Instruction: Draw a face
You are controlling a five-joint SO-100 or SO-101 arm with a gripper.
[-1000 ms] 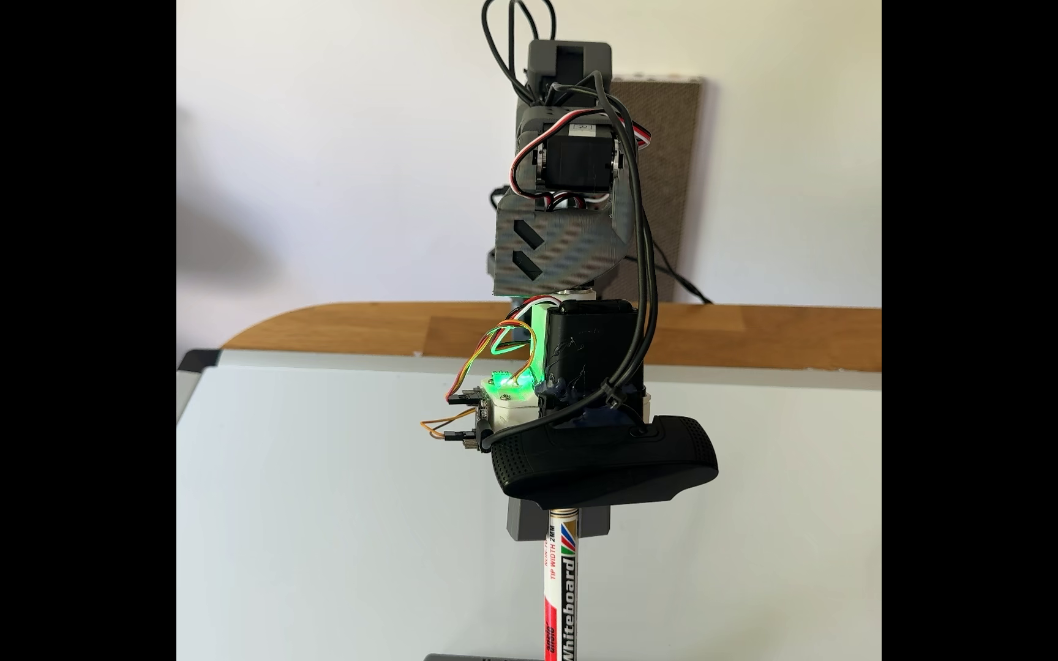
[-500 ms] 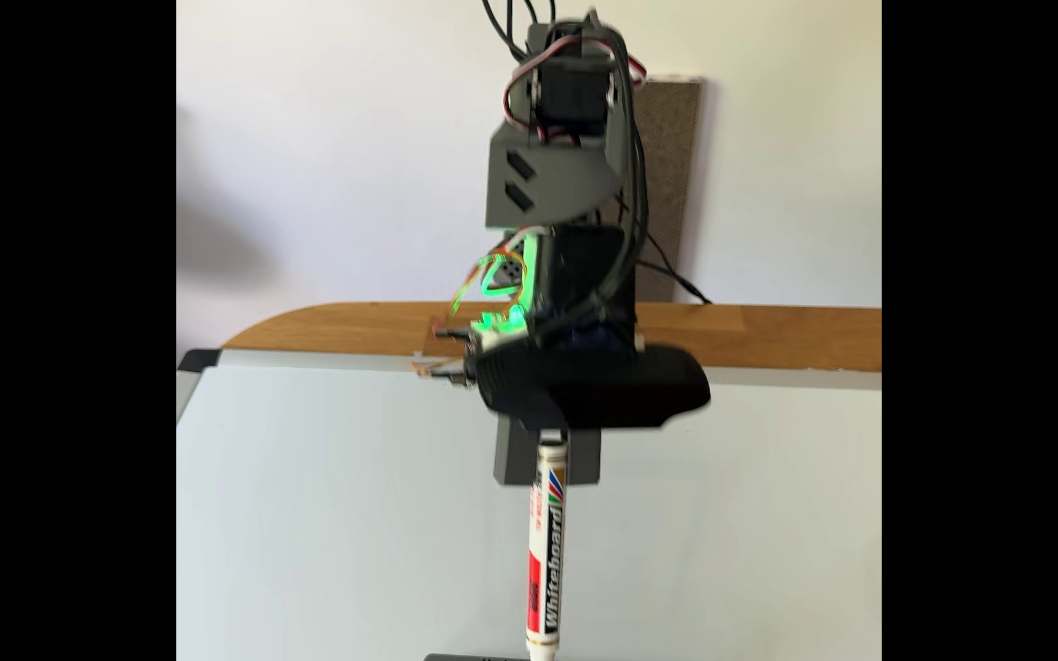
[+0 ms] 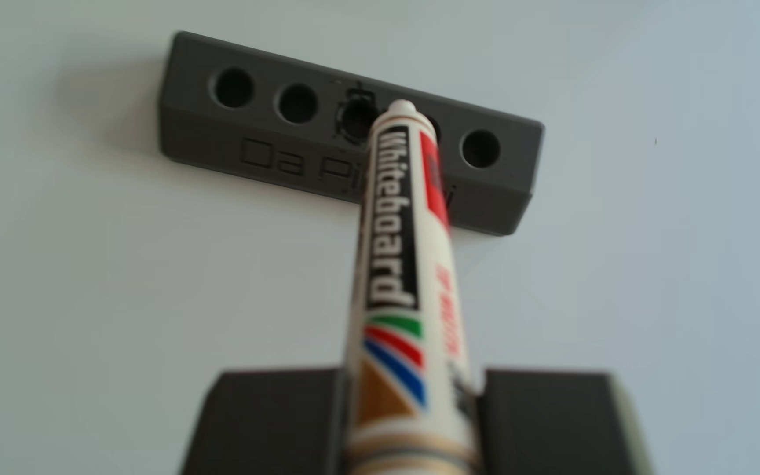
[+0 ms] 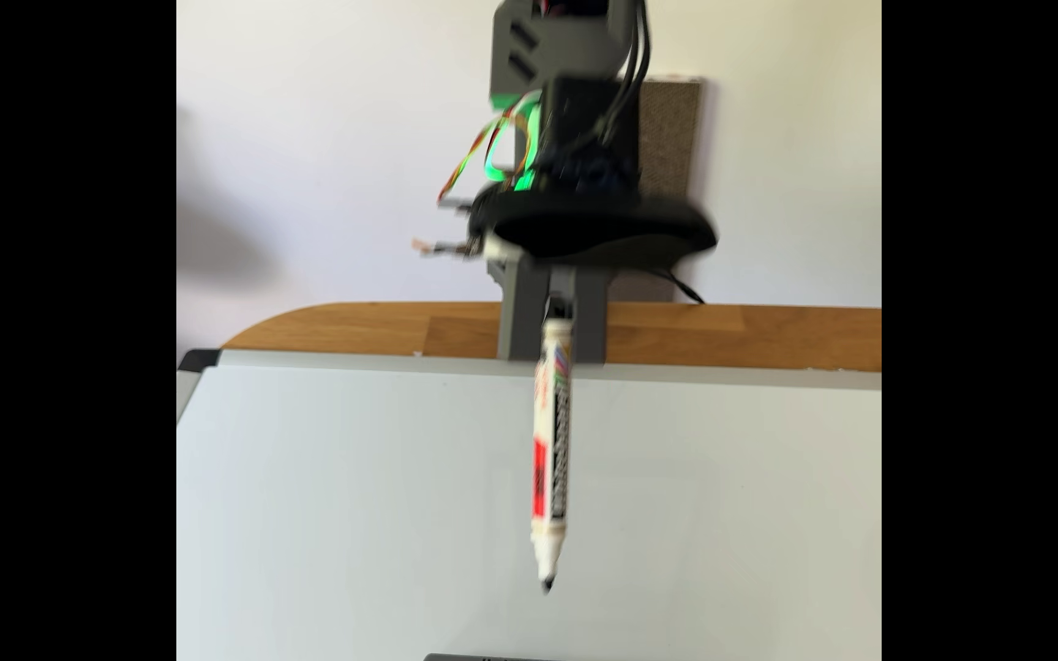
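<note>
1. From my fixed view, the claw [image 4: 553, 337] hangs high above the whiteboard [image 4: 335, 508], its two grey fingers [image 4: 517, 318] clamped on the top end of the whiteboard marker [image 4: 550, 457].
2. The marker points down and tilts slightly; its black tip sits clear of the board surface, with bare white board all around it.
3. The picture is motion-blurred, so the fine print on the marker barrel is unreadable there.
4. In the other view, I look down the marker [image 3: 396, 255] from the claw [image 3: 408, 424]; the "Whiteboard" label and the coloured stripes are legible, and the dark fingers [image 3: 268, 424] press on either side of the barrel.
5. Past the marker's nose lies the grey holder block [image 3: 277, 137] with a row of round holes; the marker hides one of them, and black ink smears ring the hole just left of it.
6. I see no face lines: the board [image 3: 95, 297] is unmarked in both views.
7. The wooden counter [image 4: 736, 337] runs behind the board's far edge.
</note>
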